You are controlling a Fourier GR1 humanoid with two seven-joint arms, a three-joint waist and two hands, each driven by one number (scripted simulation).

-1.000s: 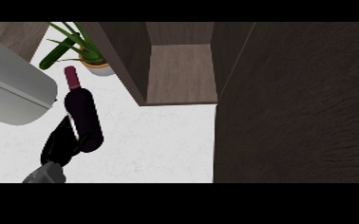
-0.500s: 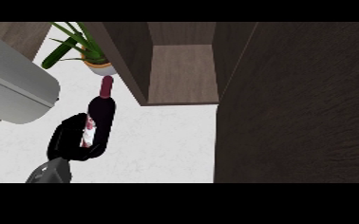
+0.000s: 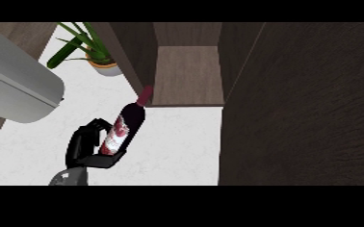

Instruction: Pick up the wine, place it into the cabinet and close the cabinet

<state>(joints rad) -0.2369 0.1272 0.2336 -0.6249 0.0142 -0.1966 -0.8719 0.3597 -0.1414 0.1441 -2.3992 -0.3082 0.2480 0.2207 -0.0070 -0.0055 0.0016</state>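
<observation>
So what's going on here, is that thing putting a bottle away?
Pretty much. The robot's left hand is curled round a wine bottle and holds it tilted above the white counter, its neck pointing toward the open cabinet. The bottle is not inside yet, and the dark cabinet door stands open at the right. A potted plant and a grey appliance sit off to the left.

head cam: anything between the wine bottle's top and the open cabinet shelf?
Nothing in the head view. The wine bottle, held in the left hand, has its top right at the front edge of the cabinet shelf, only bare white counter below.
</observation>
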